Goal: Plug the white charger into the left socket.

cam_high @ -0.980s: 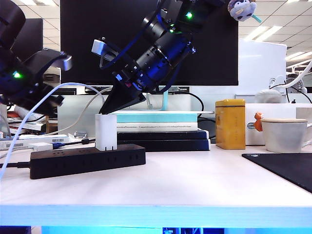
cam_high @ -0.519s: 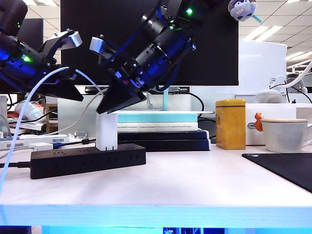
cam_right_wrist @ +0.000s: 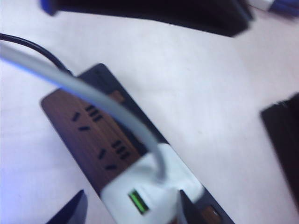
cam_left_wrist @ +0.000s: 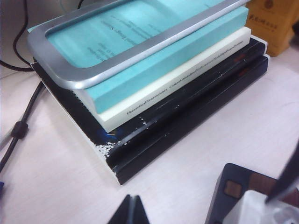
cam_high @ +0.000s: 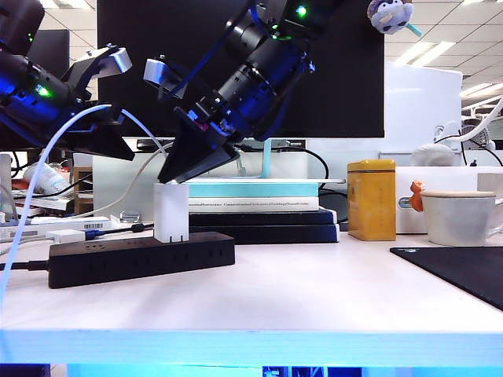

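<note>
We see the white charger [cam_high: 171, 213] standing upright on the power strip [cam_high: 141, 258], the book stack [cam_high: 263, 214] just behind the strip, the tin [cam_high: 371, 199] right of the stack, and the cup [cam_high: 459, 216] further right of that stack.

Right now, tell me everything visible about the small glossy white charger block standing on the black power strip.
The small glossy white charger block looks like smooth plastic. It stands upright on the long matte-black power strip, toward its right end. A thin white cable arcs away from its top, beside a green-lit port. The right gripper hangs just above with jaws open, fingers either side, not gripping it. The left gripper, shut, is up to the left, apart from it.
</note>
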